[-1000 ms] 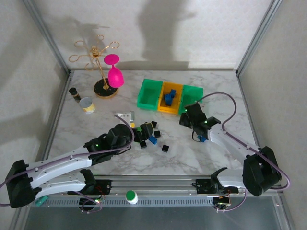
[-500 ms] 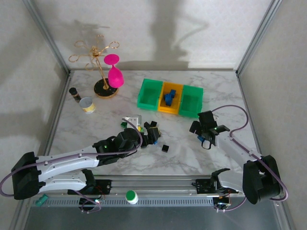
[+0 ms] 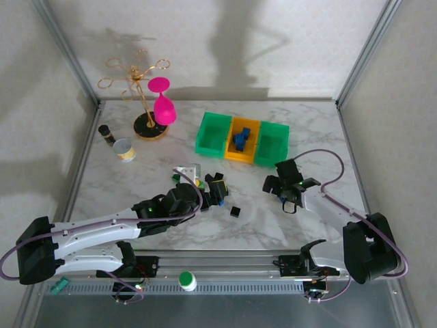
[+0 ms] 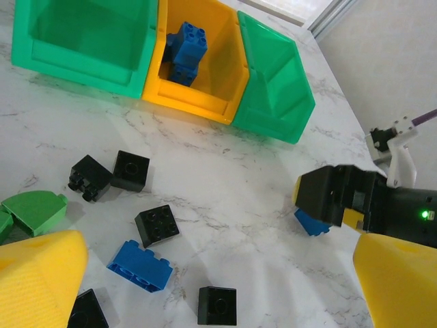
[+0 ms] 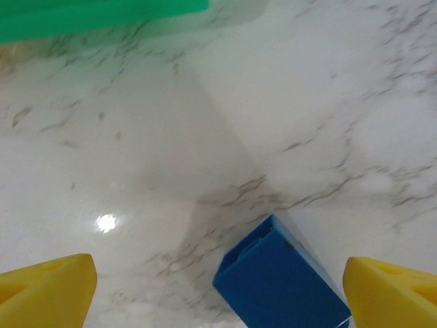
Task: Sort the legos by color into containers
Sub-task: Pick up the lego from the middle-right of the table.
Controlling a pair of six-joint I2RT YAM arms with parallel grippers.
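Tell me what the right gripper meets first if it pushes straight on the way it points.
Most likely the blue brick, lying between the open fingers of the right gripper. Beyond it comes bare table, then a green bin; depth is unclear.

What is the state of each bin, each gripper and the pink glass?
Left green bin, empty.
Yellow bin, holding blue bricks.
Right green bin, empty.
Left gripper, open.
Right gripper, open, a blue brick between its fingers.
Pink glass, upside down.
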